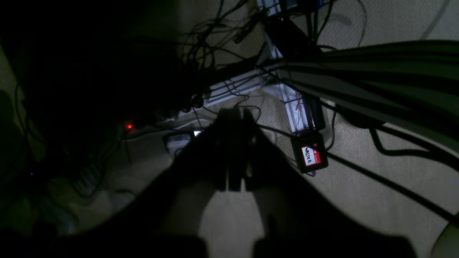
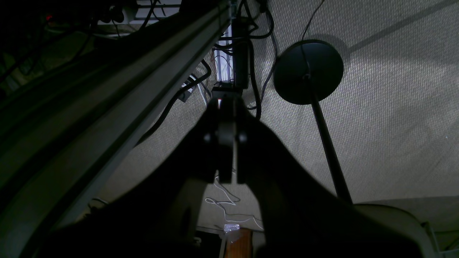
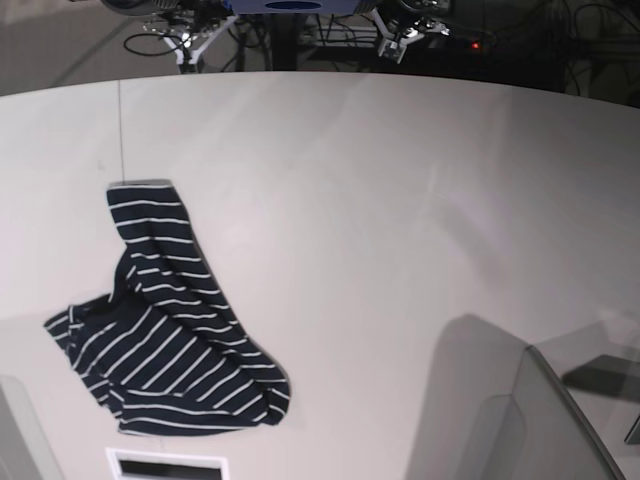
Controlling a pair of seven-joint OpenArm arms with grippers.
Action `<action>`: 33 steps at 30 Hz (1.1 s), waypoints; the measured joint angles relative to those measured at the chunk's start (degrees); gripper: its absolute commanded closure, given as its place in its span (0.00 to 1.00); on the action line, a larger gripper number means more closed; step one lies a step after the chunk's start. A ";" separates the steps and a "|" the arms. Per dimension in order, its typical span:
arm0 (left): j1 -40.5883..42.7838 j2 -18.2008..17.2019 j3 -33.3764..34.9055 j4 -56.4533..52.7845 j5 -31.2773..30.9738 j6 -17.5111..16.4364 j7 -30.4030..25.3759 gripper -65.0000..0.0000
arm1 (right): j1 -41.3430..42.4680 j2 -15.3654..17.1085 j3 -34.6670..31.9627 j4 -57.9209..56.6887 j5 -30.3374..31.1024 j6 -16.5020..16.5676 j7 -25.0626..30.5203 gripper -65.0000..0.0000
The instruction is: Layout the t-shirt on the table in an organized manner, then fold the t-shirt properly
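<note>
The t-shirt [image 3: 160, 320], dark navy with thin white stripes, lies crumpled in a heap on the left part of the white table [image 3: 400, 200]; one end stretches toward the far edge, and no gripper touches it. In the left wrist view my left gripper [image 1: 235, 114] is a dark silhouette with its fingers pressed together and nothing between them, hanging over carpet and cables. My right gripper [image 2: 226, 104] is likewise shut and empty above the floor. Both wrist views look down past the table, not at the shirt.
Beyond the table's far edge are a metal frame [image 1: 287, 100], tangled cables and a black box with a white label [image 1: 310, 156]. A round black stand base [image 2: 308, 71] sits on the carpet. Grey shapes [image 3: 520, 410] rise at the near right; a white rectangle [image 3: 165, 465] lies below the shirt.
</note>
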 measured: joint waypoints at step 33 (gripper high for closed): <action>1.05 -0.24 0.17 -0.11 0.00 -0.20 -0.04 1.00 | -2.14 -1.90 0.22 2.27 0.02 0.20 3.13 0.98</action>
